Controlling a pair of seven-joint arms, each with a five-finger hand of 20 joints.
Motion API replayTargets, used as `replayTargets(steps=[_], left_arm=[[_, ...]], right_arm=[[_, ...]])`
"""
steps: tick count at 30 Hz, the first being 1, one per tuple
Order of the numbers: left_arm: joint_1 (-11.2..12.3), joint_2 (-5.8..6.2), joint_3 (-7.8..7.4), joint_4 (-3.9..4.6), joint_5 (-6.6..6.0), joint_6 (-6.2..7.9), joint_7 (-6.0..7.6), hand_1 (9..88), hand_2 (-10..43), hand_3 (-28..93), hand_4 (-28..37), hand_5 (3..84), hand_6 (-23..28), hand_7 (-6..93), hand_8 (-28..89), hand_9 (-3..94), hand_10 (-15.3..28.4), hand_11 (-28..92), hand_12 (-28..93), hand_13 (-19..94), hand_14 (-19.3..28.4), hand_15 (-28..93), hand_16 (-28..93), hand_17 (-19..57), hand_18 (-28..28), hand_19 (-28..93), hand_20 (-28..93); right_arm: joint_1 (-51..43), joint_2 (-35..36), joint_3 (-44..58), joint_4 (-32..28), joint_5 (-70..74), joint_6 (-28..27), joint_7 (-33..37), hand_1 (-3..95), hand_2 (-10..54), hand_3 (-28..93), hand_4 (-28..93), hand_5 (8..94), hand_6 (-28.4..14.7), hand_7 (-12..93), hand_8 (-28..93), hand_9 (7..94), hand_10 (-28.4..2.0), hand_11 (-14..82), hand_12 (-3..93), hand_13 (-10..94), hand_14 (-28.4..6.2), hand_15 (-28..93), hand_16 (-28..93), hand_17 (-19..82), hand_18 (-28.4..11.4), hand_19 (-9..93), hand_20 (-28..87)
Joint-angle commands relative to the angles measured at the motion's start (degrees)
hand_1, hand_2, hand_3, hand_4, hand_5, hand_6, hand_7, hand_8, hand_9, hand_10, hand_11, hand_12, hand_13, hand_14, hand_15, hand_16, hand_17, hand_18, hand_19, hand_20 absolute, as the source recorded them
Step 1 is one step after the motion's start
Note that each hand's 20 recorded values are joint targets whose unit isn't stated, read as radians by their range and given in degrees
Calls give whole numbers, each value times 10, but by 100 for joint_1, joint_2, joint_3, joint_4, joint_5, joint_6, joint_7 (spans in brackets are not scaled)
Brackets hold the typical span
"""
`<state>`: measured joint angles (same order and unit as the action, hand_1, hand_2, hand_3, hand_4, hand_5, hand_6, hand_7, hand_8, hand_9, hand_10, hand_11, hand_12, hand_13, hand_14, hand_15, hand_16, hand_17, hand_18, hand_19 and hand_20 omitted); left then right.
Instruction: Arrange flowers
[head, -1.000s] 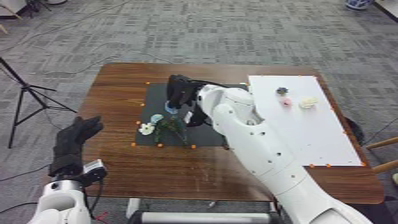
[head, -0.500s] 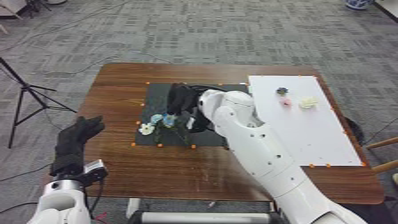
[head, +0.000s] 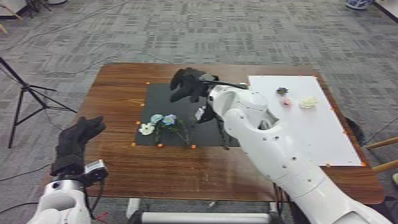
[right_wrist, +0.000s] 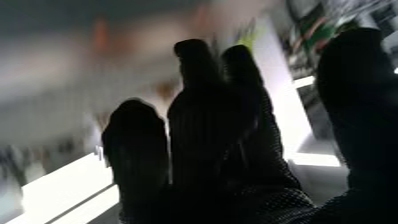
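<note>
Over the dark mat (head: 158, 102), we're hovering the right robot hand (head: 188, 86) open and empty; the pink flower (head: 285, 101), probably next, is lying rightward on the white board (head: 311, 137), farther from our open left robot hand (head: 78, 135).

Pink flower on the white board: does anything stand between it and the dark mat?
Yes: the robot's right arm crosses the space between the pink flower and the dark mat in the head view, its right hand above that mat.

From above, the head view looks forward and down over the table (head: 178, 175). The wrist view (far closer) looks along the right hand (head: 187, 85), common to both.
</note>
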<state>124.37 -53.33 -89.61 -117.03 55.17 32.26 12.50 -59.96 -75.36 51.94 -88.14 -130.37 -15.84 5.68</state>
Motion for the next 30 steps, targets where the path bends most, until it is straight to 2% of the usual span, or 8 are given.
replayTargets(steps=[1, 3, 6, 10, 17, 20, 24, 30], left_arm=[[194, -74, -96, -100, 16, 41, -48, 210, 189, 636, -283, 553, 29, 141, -97, 550, 152, 207, 90, 421, 169, 162, -24, 45, 112, 135, 149], [335, -73, -150, -161, 8, 69, -3, 206, 188, 640, -283, 552, 29, 142, -97, 550, 152, 206, 89, 421, 169, 163, -24, 45, 112, 135, 149], [348, -90, -145, -161, 9, 63, 3, 208, 187, 639, -283, 552, 29, 141, -97, 549, 152, 207, 90, 420, 170, 163, -24, 45, 112, 135, 149], [386, -126, -142, -181, 39, 49, -34, 209, 187, 638, -283, 552, 27, 143, -98, 549, 152, 207, 89, 420, 170, 163, -23, 45, 112, 134, 148], [437, -142, -166, -216, 62, 8, -35, 213, 187, 631, -283, 552, 27, 143, -98, 549, 152, 207, 90, 419, 171, 163, -24, 44, 113, 133, 148], [423, -148, -162, -216, 87, -7, -37, 211, 186, 633, -283, 552, 26, 143, -99, 548, 152, 207, 89, 419, 171, 163, -23, 44, 113, 134, 148], [497, -173, -173, -244, 42, 41, 2, 214, 185, 630, -283, 552, 24, 144, -99, 549, 152, 206, 89, 419, 171, 162, -23, 45, 113, 133, 148], [443, -228, -101, -219, 87, -45, -30, 216, 185, 628, -283, 553, 22, 144, -99, 548, 152, 206, 90, 420, 171, 162, -23, 44, 113, 134, 148]], right_arm=[[264, 1862, 669, -143, -166, 715, 409, 297, -95, 654, -152, 430, -32, 105, -49, 463, -177, 56, 172, 735, -90, 524, 311, 471, -193, 873, 488], [126, 2102, 863, -119, -71, 611, 586, 283, -95, 648, -154, 387, -43, 85, -43, 414, -190, 44, 168, 710, -103, 518, 305, 451, -202, 860, 484], [-91, 2402, 1053, 2, -62, 644, 693, 276, -95, 633, -157, 374, -48, 75, -38, 397, -196, 41, 167, 700, -110, 520, 303, 444, -208, 855, 486], [-287, 2607, 1082, 252, -169, 787, 749, 292, -95, 613, -159, 411, -41, 87, -37, 463, -184, 60, 171, 722, -110, 560, 304, 461, -204, 874, 492], [-819, 2822, 1347, 174, -226, 733, 758, 313, -95, 622, -160, 490, -33, 119, -51, 553, -167, 80, 181, 752, -99, 584, 303, 480, -197, 894, 486], [-1025, 2884, 1452, 115, -157, 593, 749, 317, -95, 621, -162, 502, -32, 123, -54, 563, -165, 79, 182, 758, -96, 584, 303, 484, -195, 897, 485], [-1167, 2788, 1487, 175, -155, 573, 698, 317, -95, 623, -162, 508, -32, 127, -55, 570, -163, 80, 184, 765, -93, 588, 305, 491, -194, 904, 484], [-1388, 2651, 1487, 397, -426, 718, 572, 322, -95, 623, -165, 524, -30, 135, -58, 599, -157, 87, 187, 784, -83, 604, 309, 509, -191, 923, 490]])
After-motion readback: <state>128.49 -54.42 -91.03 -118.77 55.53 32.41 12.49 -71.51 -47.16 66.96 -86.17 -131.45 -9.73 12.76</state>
